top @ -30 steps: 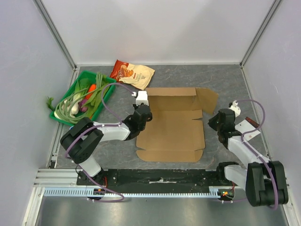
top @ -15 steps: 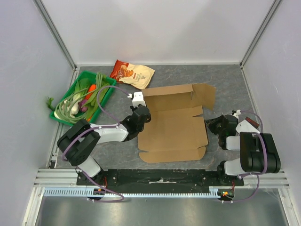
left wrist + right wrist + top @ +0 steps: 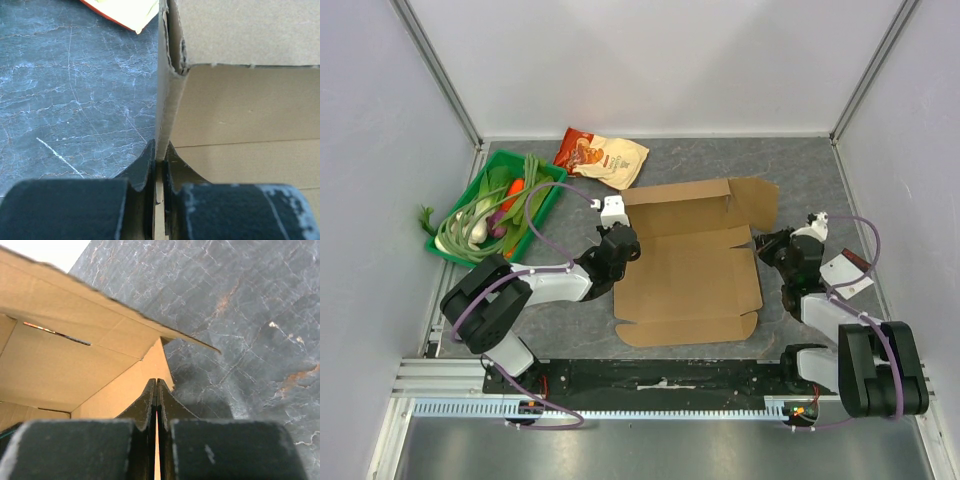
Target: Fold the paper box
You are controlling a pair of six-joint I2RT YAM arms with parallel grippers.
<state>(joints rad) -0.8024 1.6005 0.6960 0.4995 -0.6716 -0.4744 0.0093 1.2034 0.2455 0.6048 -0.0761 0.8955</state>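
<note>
A brown paper box (image 3: 688,272) lies half-formed in the middle of the grey tabletop (image 3: 800,180), its base flat and its far panel tilted up. At the box's left edge, the left end effector (image 3: 159,152) pinches the upright side flap between its black fingers (image 3: 146,165). At the box's right edge, the right end effector (image 3: 156,385) is pressed together, empty, beside the right-hand flap, near the box's far-right corner. A cream-and-red snack bag (image 3: 605,157) lies just beyond the box's far-left corner. A green tray (image 3: 545,200) of vegetables sits well to the box's left.
</note>
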